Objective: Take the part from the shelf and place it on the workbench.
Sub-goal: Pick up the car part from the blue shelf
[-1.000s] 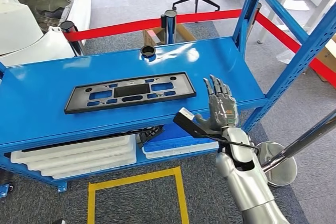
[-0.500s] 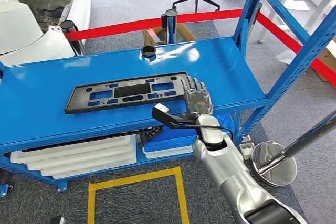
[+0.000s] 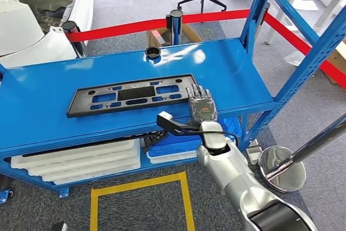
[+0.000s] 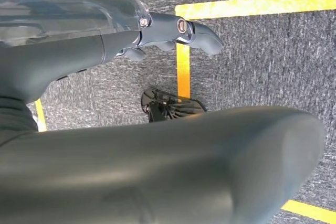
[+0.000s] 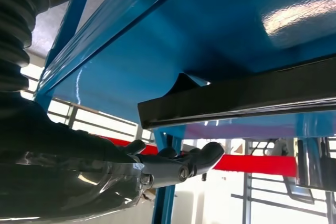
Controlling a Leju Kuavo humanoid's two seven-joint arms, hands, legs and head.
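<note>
Reach step under way: the black mounting plate [image 3: 133,94] lies flat on the blue shelf [image 3: 228,68], its end just beside the right hand [image 3: 201,106], fingers spread and empty, which next must close on that edge.

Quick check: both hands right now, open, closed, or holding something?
Left hand: open, holding nothing.
Right hand: open, fingers apart at the end of the black panel, holding nothing.

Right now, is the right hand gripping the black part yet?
No. The right hand rests open at the black part's end, fingers not closed around it.
</note>
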